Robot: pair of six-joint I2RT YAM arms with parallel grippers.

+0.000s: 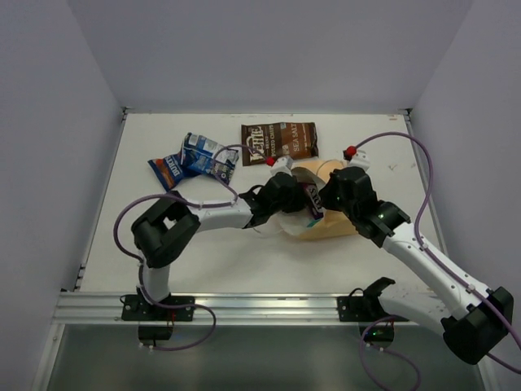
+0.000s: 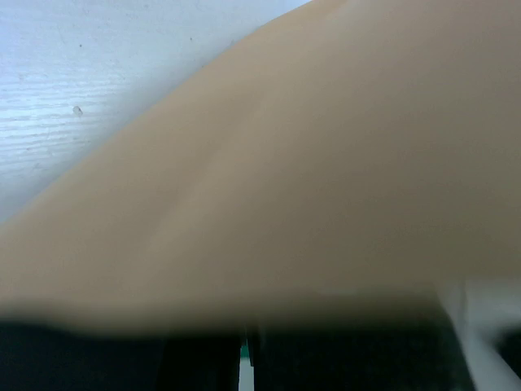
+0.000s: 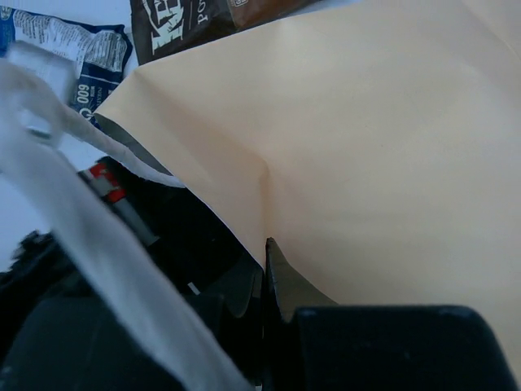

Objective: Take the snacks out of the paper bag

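Tan kraft paper bag (image 1: 338,224) lies creased on the white tabletop (image 1: 146,130).
Right fingers (image 3: 286,285) pinch its edge; left fingers (image 2: 203,366) are pressed together at its mouth.

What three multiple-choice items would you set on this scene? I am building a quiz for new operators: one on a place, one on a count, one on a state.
1. Where does the dark brown chip bag lie?
A. On the table, beyond the paper bag.
B. Inside the paper bag.
C. Between the arm bases.

2. How many blue packets lie on the table left of the chip bag?
A. One.
B. Two.
C. Four.

3. How do the right arm's jaws stand?
A. Wide open over bare table.
B. Shut on the paper bag's edge.
C. Out of every view.

Key:
1 A: the top view shows it flat on the table past the bag.
2 B: two lie side by side there.
3 B: the right wrist view shows them closed where the tan paper runs in.
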